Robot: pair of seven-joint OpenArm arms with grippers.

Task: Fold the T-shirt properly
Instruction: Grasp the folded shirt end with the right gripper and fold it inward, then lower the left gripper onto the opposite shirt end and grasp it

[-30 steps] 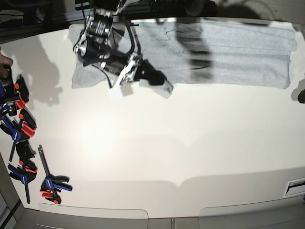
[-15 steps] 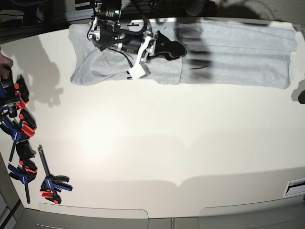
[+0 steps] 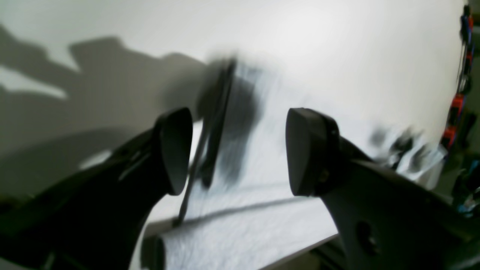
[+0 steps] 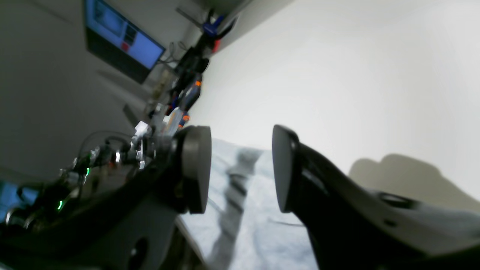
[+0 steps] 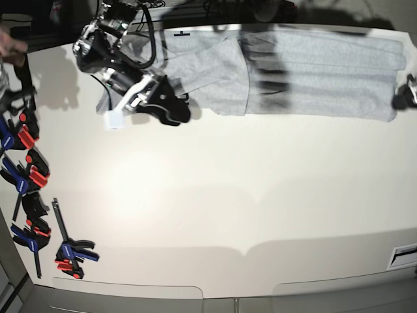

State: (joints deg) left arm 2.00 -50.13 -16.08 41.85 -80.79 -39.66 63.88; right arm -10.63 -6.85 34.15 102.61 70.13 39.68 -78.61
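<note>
The light grey T-shirt (image 5: 313, 72) lies as a long strip along the table's far edge, plain side up, with its left part folded over on a slant. My right gripper (image 5: 177, 109) is open and empty at the shirt's near left edge. In the right wrist view the right gripper (image 4: 240, 168) has its jaws apart over the grey cloth (image 4: 247, 232). My left gripper (image 5: 402, 95) sits at the shirt's right end. In the blurred left wrist view the left gripper (image 3: 240, 150) is open and empty above the shirt (image 3: 262, 228).
The white table (image 5: 228, 195) stretches toward the near side. Several red, blue and black clamps (image 5: 27, 176) lie along the left edge, one more clamp (image 5: 70, 251) at the near left. A white tag (image 5: 115, 120) hangs from the right arm.
My right gripper let go of the shirt's folded-over left part and swung left and toward the near side, off the cloth. My left gripper moved up to the shirt's right end.
</note>
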